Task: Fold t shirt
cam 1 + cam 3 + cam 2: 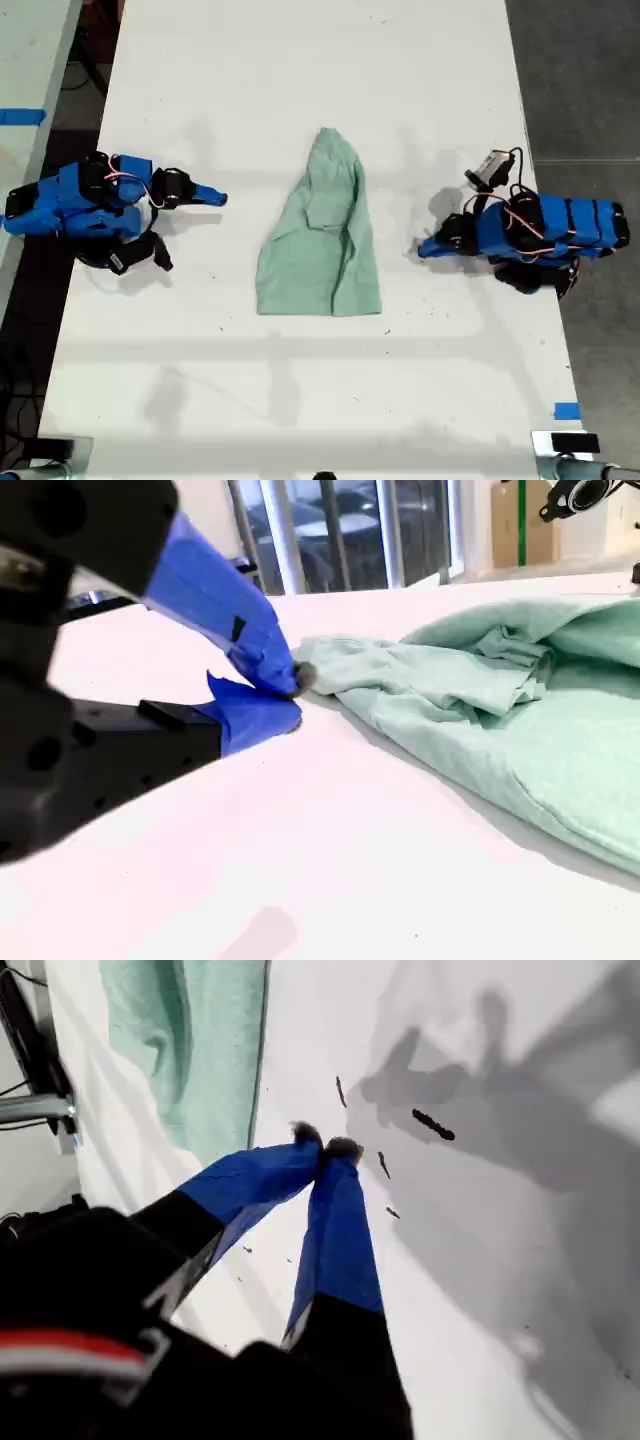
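The t shirt (320, 235) lies near the middle of the white table (300, 400), its narrow end pointing to 12 o'clock in the exterior view and its wide hem to 6 o'clock. A side panel appears already laid over the body, so a lengthwise fold is judged done and a crosswise fold is judged outstanding. My second gripper (215, 197) is seen at 9 o'clock of the cloth in that view, and my first gripper (428, 247) at 3 o'clock. Both are set apart from the fabric. In the wrist views each gripper's jaws are pressed together with nothing held between them (325, 1147) (292, 695). The step in hand is judged a pause between folds. For the next move the jaws would need to be spread, brought to the cloth's edge and lowered until a layer can be pinched, and the loose wrinkled layers would have to be lifted together.
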Robot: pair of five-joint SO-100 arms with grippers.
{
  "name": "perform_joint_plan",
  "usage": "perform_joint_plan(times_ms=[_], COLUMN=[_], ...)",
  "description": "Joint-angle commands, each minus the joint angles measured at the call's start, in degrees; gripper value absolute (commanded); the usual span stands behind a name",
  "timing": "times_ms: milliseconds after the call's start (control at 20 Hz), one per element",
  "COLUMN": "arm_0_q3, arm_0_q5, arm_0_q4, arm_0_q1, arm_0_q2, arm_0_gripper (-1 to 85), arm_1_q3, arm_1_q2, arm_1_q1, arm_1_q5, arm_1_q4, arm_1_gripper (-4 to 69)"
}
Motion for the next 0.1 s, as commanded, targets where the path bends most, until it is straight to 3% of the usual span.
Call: perform_joint_plan(times_ms=[0, 50], arm_0_q3=[-0.7, -0.7], arm_0_q5=[-1.32, -1.41], arm_0_q4=[-0.62, -0.53], arm_0_q1=[1.14, 1.14], arm_0_q2=[0.35, 0.35], arm_0_gripper=[-0.2, -0.2], arm_1_q3=[3.08, 3.08], arm_1_q2=[0.62, 0.62], arm_1_q1=[-0.62, -0.62], arm_1_q5=[0.97, 0.97], arm_1_q4=[0.44, 0.44], arm_1_gripper=[1.9, 1.9])
